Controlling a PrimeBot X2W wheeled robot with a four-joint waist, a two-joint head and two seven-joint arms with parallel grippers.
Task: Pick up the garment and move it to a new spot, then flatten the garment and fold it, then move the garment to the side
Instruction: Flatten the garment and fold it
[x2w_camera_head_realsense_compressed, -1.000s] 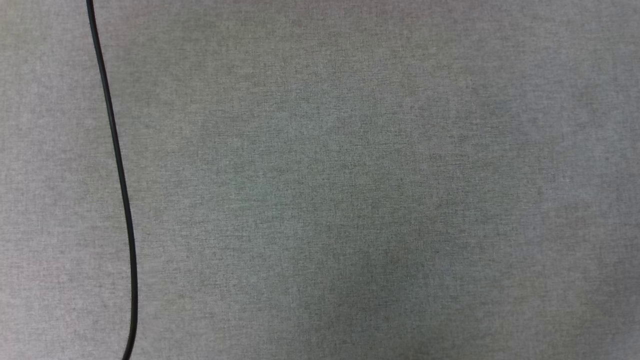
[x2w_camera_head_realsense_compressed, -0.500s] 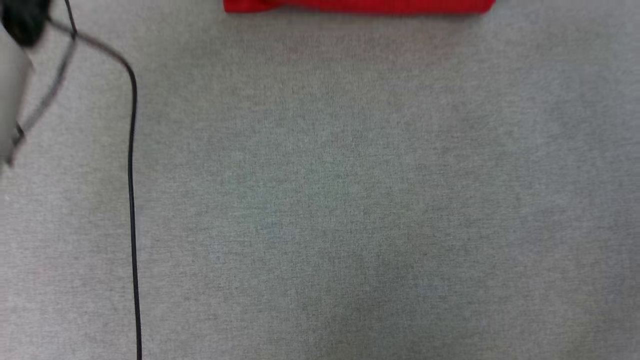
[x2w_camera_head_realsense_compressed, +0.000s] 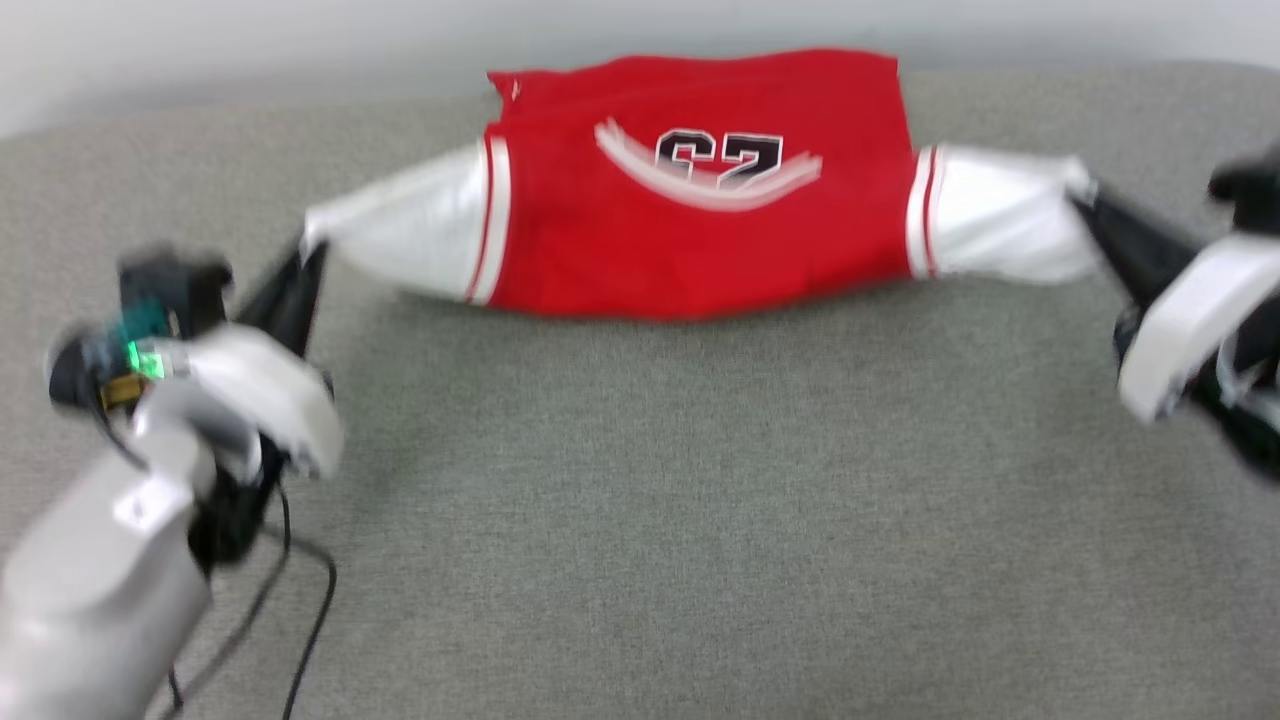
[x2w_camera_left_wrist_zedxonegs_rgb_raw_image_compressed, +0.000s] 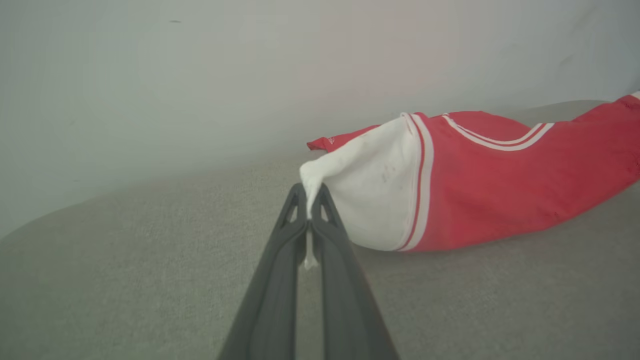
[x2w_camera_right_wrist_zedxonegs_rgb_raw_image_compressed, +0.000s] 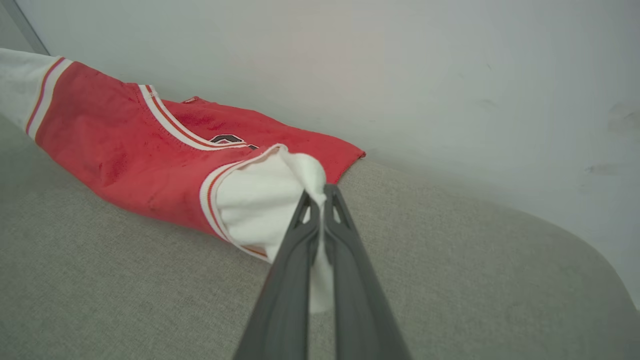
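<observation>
Running from 9 to 3 o'clock, the garment (x2w_camera_head_realsense_compressed: 690, 235) is stretched: left pincer (x2w_camera_head_realsense_compressed: 308, 248) and right pincer (x2w_camera_head_realsense_compressed: 1085, 203) each clench a white sleeve.

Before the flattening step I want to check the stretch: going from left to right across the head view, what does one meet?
The left end effector, shut on a white sleeve → chest of the red soft-fabric T-shirt, with black-and-white lettering → other white sleeve → right end effector, shut on that sleeve.

A grey woven-fabric counter (x2w_camera_head_realsense_compressed: 700, 520) spreads across the near and middle ground, its far edge rounded. Behind it stands a plain pale wall (x2w_camera_head_realsense_compressed: 250, 50). Light is soft and even.
</observation>
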